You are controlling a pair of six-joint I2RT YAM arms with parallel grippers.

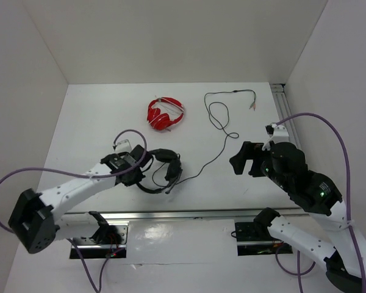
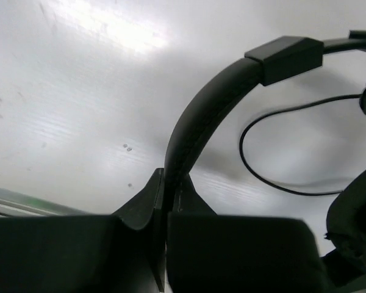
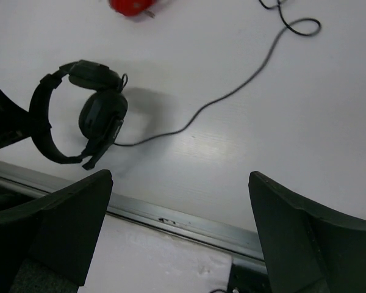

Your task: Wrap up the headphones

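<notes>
The black headphones (image 1: 163,170) are being lifted off the white table at centre left. My left gripper (image 1: 141,172) is shut on their thin headband (image 2: 201,116), pinched between the two fingers in the left wrist view (image 2: 169,184). An earcup (image 2: 354,213) shows at the right edge of that view. The long thin cable (image 1: 215,154) trails from the headset to the right and back, ending in plugs (image 1: 252,102). My right gripper (image 1: 246,160) is open and empty, raised to the right of the cable. In the right wrist view (image 3: 180,177) it hangs wide apart, with the headphones (image 3: 79,116) and cable (image 3: 232,91) beyond it.
Smaller red headphones (image 1: 165,113) lie at the back centre, also at the top of the right wrist view (image 3: 131,6). An aluminium rail (image 1: 189,213) runs along the table's near edge, and another stands at the right wall (image 1: 283,104). White walls enclose the table.
</notes>
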